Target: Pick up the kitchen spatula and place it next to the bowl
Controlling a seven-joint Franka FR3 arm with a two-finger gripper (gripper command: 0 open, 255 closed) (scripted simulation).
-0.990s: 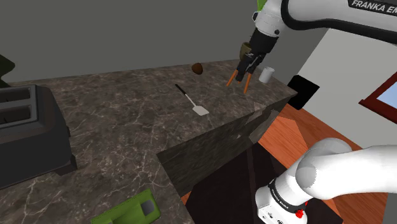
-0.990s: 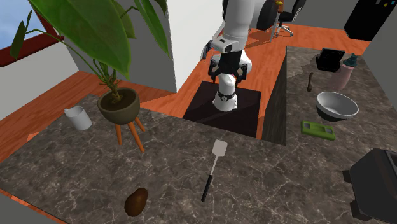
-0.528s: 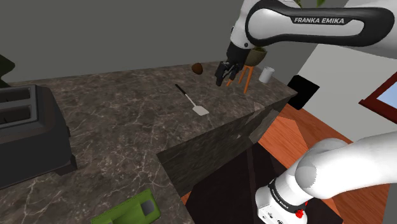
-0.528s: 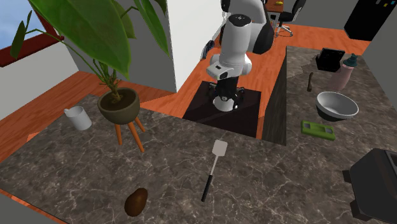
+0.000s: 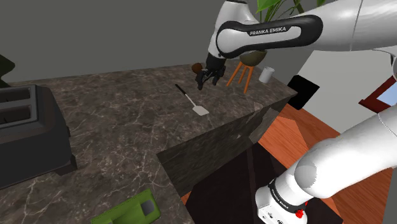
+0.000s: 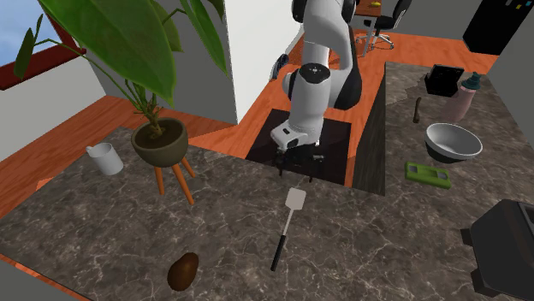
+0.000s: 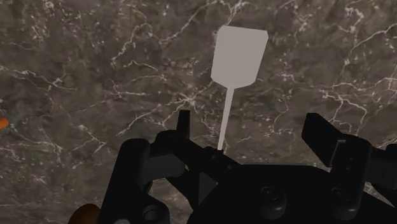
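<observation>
**Approach to the spatula.** Over the last second the arm has swung away from the potted plant (image 6: pixel 160 141) and come down toward the bench (image 6: pixel 231 231). The gripper (image 6: pixel 299 168) now hangs low over the blade end of the spatula (image 6: pixel 287 227), at the centre of the second exterior view. In the shoulder view the gripper (image 5: pixel 205 77) has travelled from the upper right to just above the spatula (image 5: pixel 193 102), right of centre. The spatula itself has not shifted and lies flat on the bench (image 5: pixel 114 121), pale blade toward the stand and dark handle away from it.

In the wrist view the gripper (image 7: pixel 250 121) shows its jaws standing well apart and holding nothing. The spatula (image 7: pixel 240 56) has its thin neck running down between them. The change is judged to be the end of the reach: the grasp has not begun, and lowering and closing remain.

The bowl (image 6: pixel 453 141), grey, sits at the right of the second exterior view on another wing of the bench, well apart from the spatula.

**Hard to read.**
- In the wrist view the hand's body covers the spatula's handle.
- How far the fingertips stand above the bench cannot be told.
- In the shoulder view the gripper partly overlaps a small brown object (image 5: pixel 197 67) behind it.
</observation>
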